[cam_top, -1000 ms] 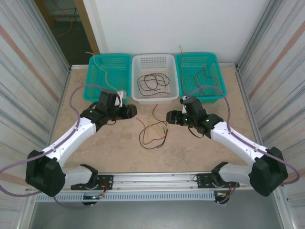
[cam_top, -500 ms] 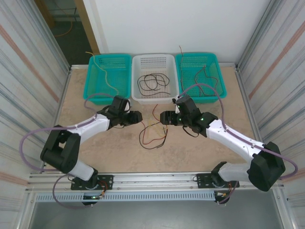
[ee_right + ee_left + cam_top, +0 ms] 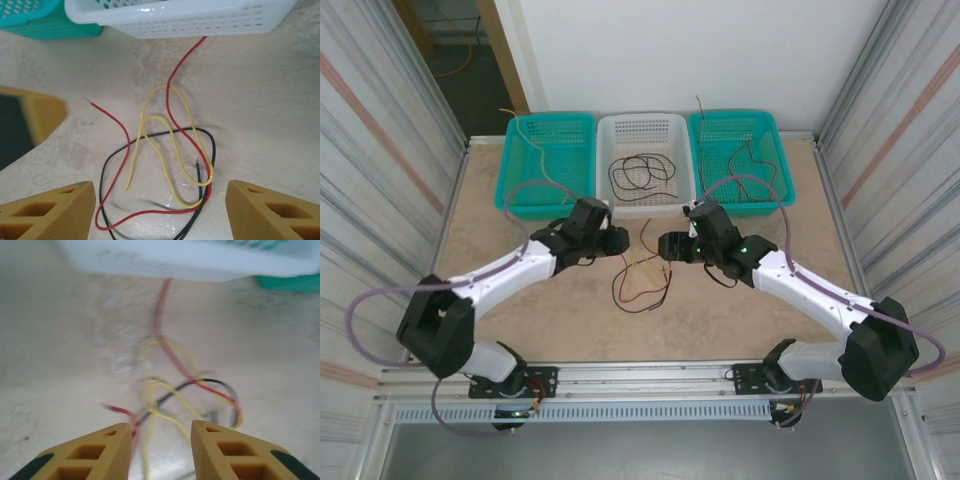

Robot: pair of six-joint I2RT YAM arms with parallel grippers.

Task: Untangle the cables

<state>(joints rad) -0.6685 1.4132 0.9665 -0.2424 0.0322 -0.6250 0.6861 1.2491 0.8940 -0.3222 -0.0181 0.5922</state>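
The cables (image 3: 640,280) lie in a loose tangle on the beige table, in front of the white basket. The red wire (image 3: 170,95), yellow wire (image 3: 150,125) and black wire (image 3: 107,165) cross over one another. My left gripper (image 3: 620,240) hovers at the tangle's upper left. It is open, its jaws fairly narrow and gripping nothing (image 3: 161,432); the yellow wire (image 3: 170,347) and red wire (image 3: 160,315) lie on the table ahead of them. My right gripper (image 3: 665,247) is at the tangle's upper right, open wide above the wires (image 3: 160,192).
Three baskets stand along the back: a teal basket (image 3: 545,160) with a pale wire, a white basket (image 3: 645,125) with black wires, and a teal basket (image 3: 740,130) with dark wires. The white basket's wall (image 3: 175,20) is close behind the tangle. Metal walls flank the table.
My left gripper has moved slightly right, toward the tangle, and its jaws have narrowed. My right gripper has shifted slightly left toward the cables.
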